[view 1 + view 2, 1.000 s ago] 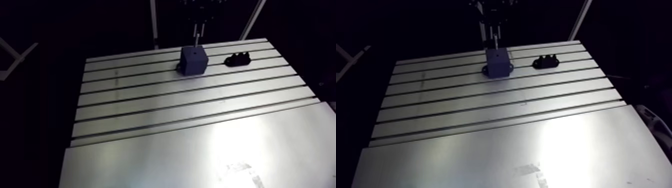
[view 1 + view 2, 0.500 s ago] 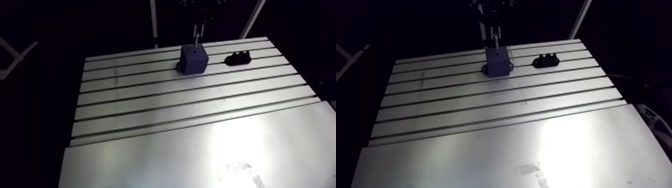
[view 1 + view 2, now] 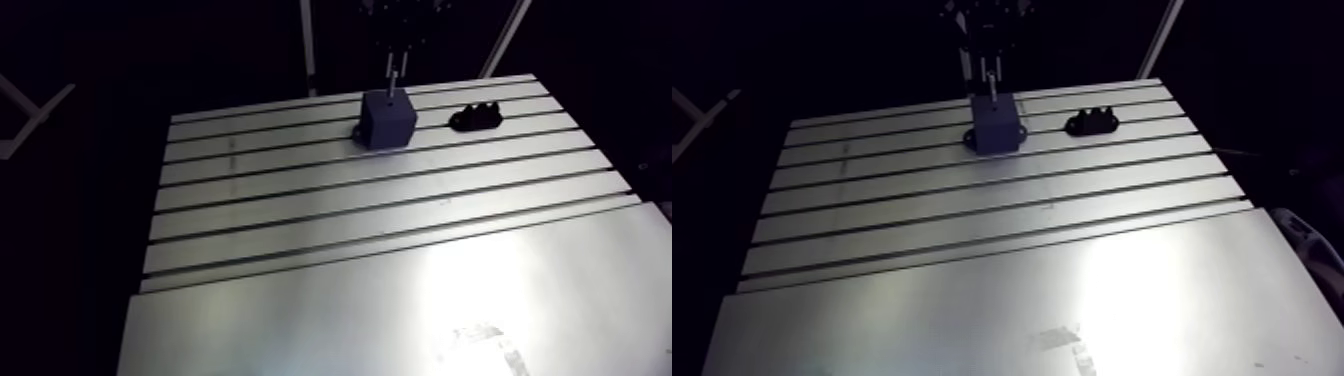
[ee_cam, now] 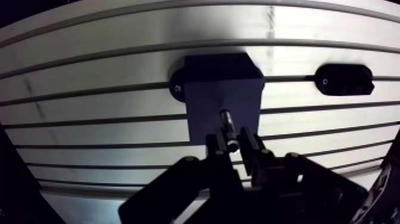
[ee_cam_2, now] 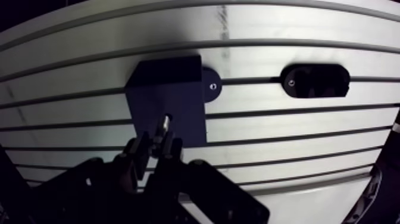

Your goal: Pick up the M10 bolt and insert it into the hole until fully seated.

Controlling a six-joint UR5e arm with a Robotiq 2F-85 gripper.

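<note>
A workshop, by its slotted aluminium table [image 3: 380, 200].

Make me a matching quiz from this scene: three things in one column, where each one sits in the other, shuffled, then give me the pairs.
Things
1. M10 bolt
2. dark block
3. black oblong fixture

Places
A. on the table, apart from the block, off to one side of it
B. on the table, right under the gripper
C. clamped between the gripper's fingers, pointing down at the block

Pairs: 1-C, 2-B, 3-A
</note>
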